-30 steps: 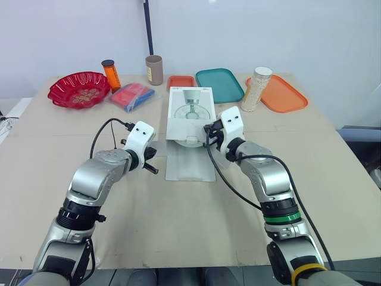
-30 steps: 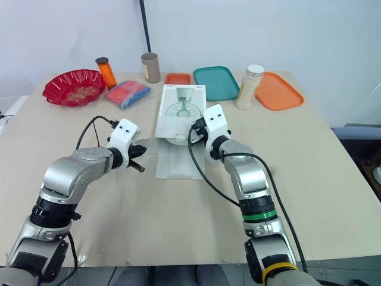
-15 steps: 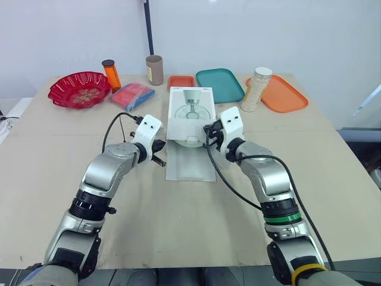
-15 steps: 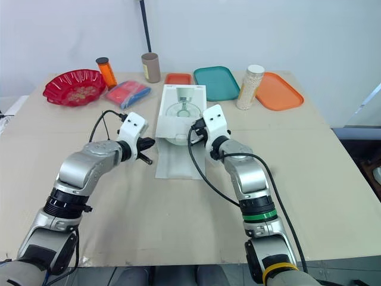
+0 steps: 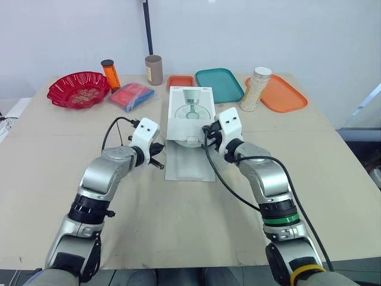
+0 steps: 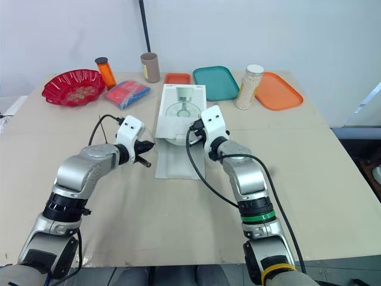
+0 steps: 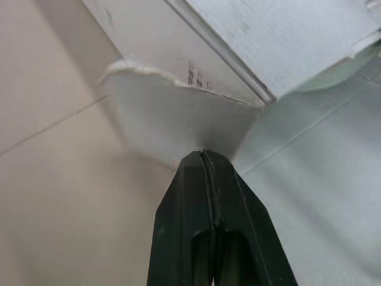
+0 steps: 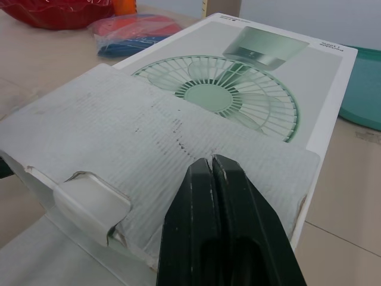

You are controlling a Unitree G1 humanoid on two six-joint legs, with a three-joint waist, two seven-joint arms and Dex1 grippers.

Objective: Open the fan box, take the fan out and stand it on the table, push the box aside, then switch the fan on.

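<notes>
Your right gripper [image 8: 212, 159] is clenched shut, tips resting on the folded-back flap [image 8: 119, 119] of the fan box [image 8: 286, 65]. Your left gripper [image 7: 204, 154] is clenched too, touching the side flap [image 7: 178, 119] just ahead. The box lies flat between them. It's likely light, bendy cardboard that slides easily, so hold the body, not the flaps.

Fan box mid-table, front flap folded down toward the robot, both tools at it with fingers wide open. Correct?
No, both are shut: the left wrist view shows the left tool closed at the fan box, the right wrist view the right tool closed over its flap.
</notes>
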